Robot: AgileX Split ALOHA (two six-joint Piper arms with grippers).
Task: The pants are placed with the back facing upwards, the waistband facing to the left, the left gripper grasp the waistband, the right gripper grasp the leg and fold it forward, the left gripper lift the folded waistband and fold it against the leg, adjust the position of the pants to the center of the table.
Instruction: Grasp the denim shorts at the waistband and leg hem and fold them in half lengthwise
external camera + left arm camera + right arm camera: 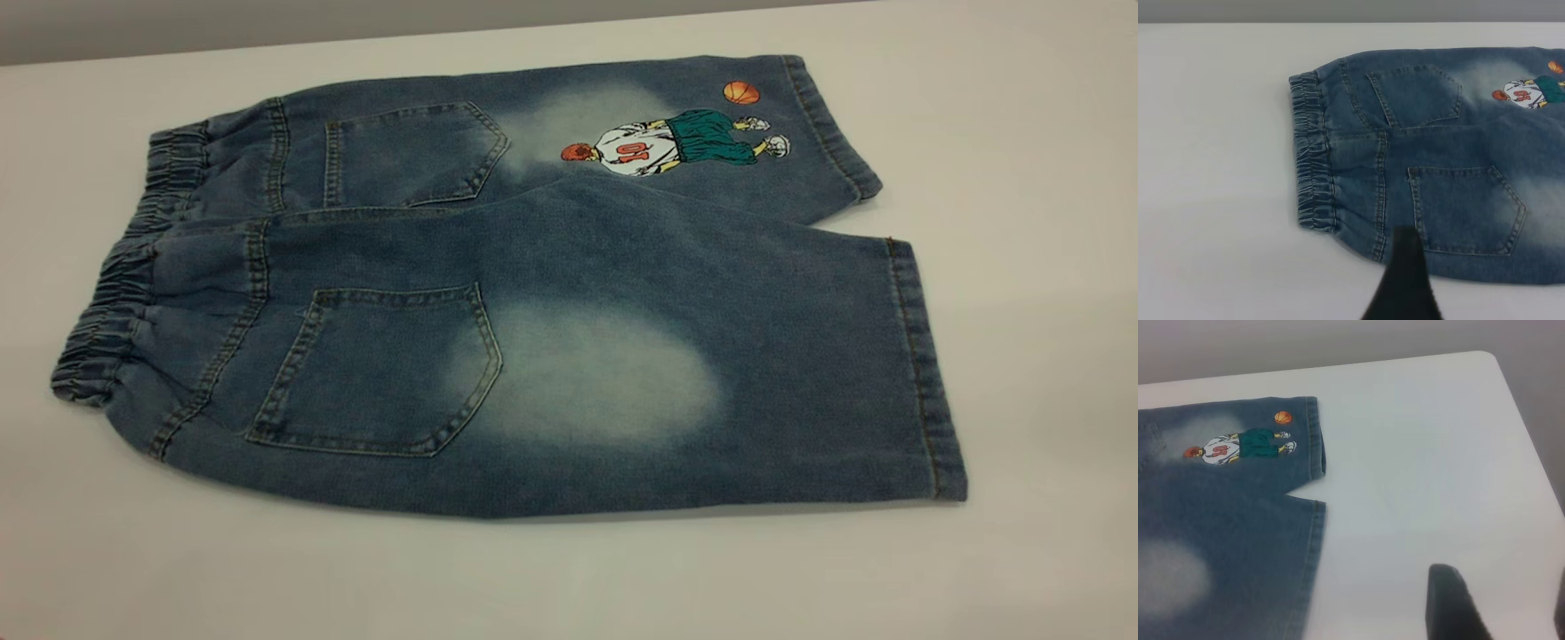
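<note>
The pants (533, 293) lay flat on the white tabletop (1022, 356), waistband left; whether either gripper was apart or together could not be told.

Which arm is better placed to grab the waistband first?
Left. Its gripper hangs just off the pants beside the waistband; the right gripper is over bare table past the leg hems.

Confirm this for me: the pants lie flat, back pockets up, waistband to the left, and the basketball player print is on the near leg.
Wrong on one point: the basketball player print is on the far leg, as the exterior view shows. The near leg carries only a pale faded oval. The pants do lie flat, back pockets up, waistband to the left.
</note>
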